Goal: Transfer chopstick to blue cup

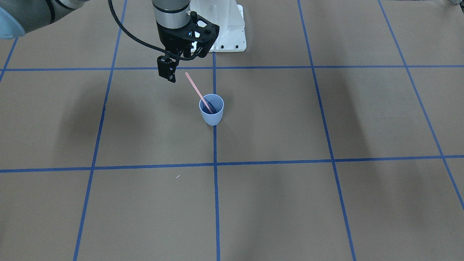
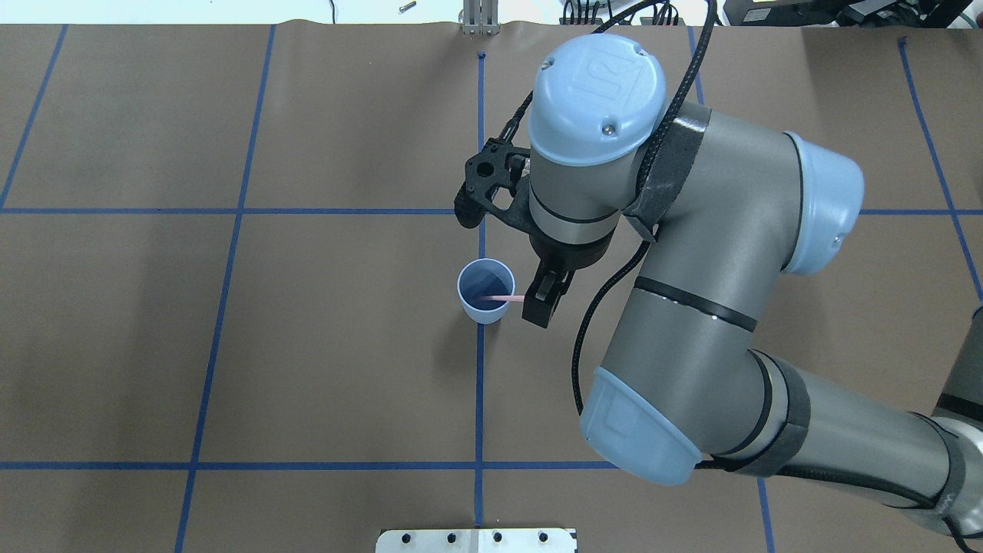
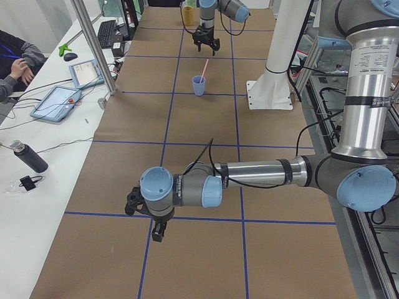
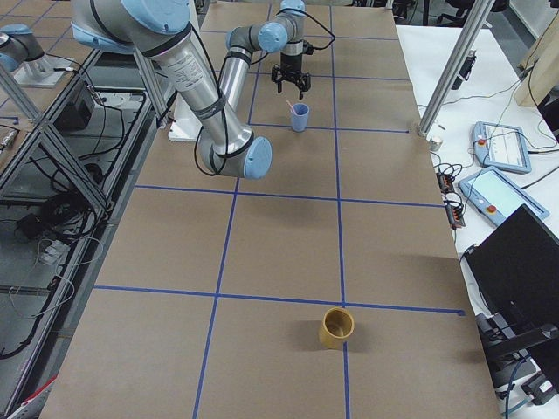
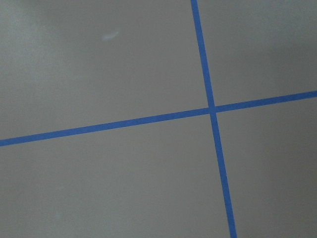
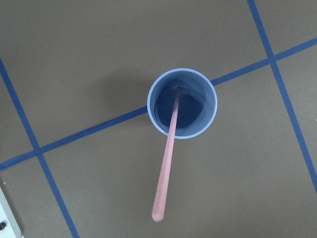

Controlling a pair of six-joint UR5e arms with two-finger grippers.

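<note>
The pale blue cup [image 1: 212, 116] stands upright on a blue tape line on the brown table. One pale pink chopstick [image 1: 195, 88] stands in it, lower end on the cup's floor, leaning on the rim and touched by nothing. The right wrist view looks straight down on the cup [image 6: 195, 109] and the chopstick [image 6: 166, 168]. My right gripper [image 1: 189, 50] hangs above and just beside the chopstick's top, open and empty. My left gripper [image 3: 157, 232] shows only in the exterior left view, low over the table far from the cup; it is open.
A mustard-yellow cup [image 4: 336, 327] stands alone at the table's far right end. The white robot base plate [image 1: 224, 32] lies behind the blue cup. Blue tape lines [image 5: 213, 110] cross the table. Tablets and a bottle lie on the side bench [image 3: 59, 99].
</note>
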